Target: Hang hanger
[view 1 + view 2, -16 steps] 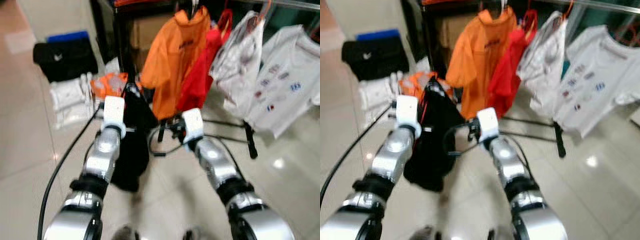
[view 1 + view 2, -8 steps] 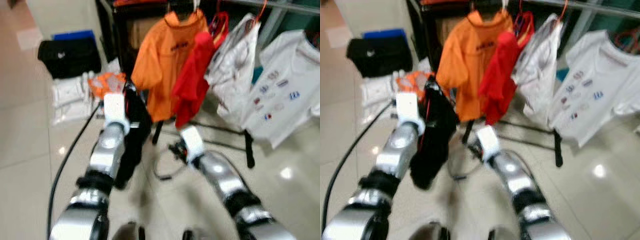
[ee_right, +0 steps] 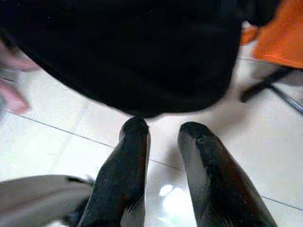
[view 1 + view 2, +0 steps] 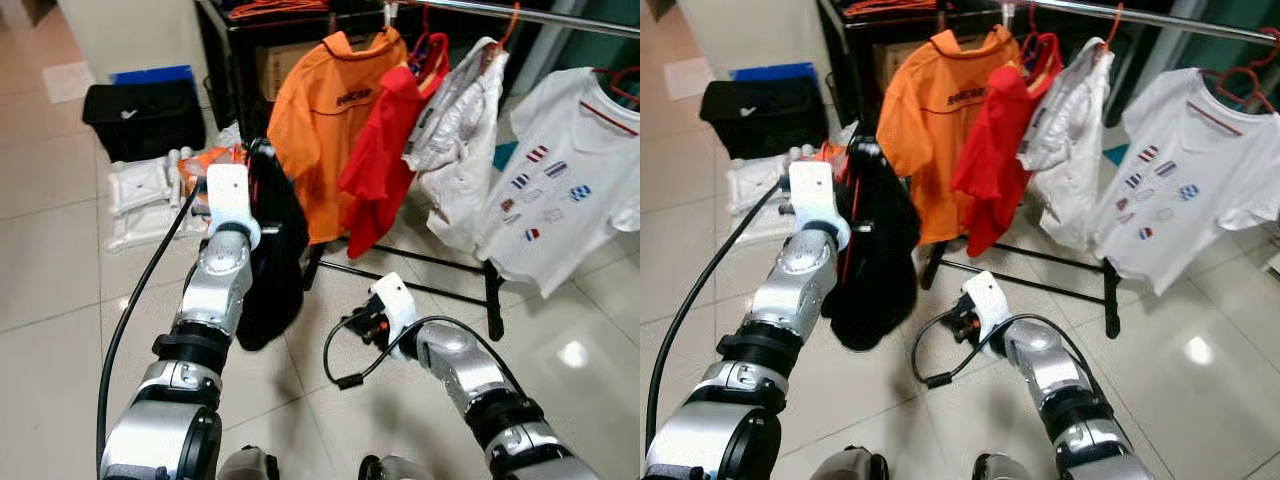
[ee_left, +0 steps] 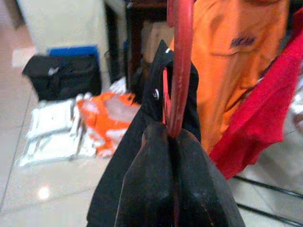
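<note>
Landmark: clothes rail [image 4: 560, 15], running across the top of the head views.

Far left of the rail, on the floor: black bag [image 4: 140, 115], white packages [image 4: 140, 190], orange item [image 4: 215, 165].

Left of the rail's hung garments: left gripper [image 5: 173, 137], raised, clamped on the red hanger [image 5: 179, 61]. Black garment [image 4: 275, 255] draped from that hanger, hanging straight down, level with the lower half of the orange shirt [image 4: 330, 120] and just beside it. Hanger well below the rail, not hooked.

Hanger orientation, from the left wrist view: visible red shaft near upright, long axis vertical, upper end rising out of the picture. Hook end not visible; facing direction of the hook cannot be told.

Under the rail, left to right: orange shirt, red shirt [image 4: 385, 155], white printed garment [image 4: 455, 150], white T-shirt [image 4: 555, 190], each already hung.

Below the rail, low and near the floor: right gripper [image 3: 163, 137], fingers narrowly apart, holding nothing, pointed toward the hem of the black garment.

Progress, as a judgement: hanger loaded and gripped; lift to rail height and hooking over the rail not yet done. Free rail space appears beside the orange shirt, but not certain.
</note>
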Controlling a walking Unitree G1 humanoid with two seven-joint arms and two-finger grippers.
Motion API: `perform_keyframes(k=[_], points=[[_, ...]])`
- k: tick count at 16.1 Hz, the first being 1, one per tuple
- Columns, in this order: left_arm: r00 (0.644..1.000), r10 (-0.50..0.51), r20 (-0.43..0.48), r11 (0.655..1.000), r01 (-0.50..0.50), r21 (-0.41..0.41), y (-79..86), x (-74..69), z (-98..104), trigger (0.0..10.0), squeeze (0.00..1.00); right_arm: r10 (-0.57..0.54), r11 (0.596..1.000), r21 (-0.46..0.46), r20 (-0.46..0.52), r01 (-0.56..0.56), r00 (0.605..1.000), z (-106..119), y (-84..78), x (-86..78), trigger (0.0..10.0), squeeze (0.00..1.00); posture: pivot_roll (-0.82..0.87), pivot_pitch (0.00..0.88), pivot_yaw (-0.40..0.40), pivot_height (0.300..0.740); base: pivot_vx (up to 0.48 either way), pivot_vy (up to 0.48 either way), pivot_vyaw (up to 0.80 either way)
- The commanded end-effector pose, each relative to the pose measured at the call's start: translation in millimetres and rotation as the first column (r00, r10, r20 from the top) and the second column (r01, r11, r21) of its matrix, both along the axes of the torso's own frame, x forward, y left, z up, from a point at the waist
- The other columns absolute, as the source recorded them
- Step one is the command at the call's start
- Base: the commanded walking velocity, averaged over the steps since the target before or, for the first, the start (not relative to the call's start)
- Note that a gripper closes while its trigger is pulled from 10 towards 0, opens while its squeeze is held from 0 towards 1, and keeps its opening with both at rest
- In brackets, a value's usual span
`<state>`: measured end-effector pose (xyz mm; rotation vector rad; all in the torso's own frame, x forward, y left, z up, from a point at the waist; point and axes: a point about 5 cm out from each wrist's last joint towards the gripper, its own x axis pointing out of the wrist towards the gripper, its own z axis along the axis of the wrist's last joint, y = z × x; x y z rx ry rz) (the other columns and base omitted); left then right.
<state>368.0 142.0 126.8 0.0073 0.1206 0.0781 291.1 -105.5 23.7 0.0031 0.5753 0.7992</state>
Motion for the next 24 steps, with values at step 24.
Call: perform_keyframes(k=[24], points=[[0.960,0.245,0.138,0.962,-0.223,-0.160,34.2,39.7,70,10.0,0.00,-0.210,0.963,0.185,0.061,0.196,0.976,29,41.5,18.7,10.0,0.00,0.02,0.089,0.028,0.740,0.000,0.000,0.00]])
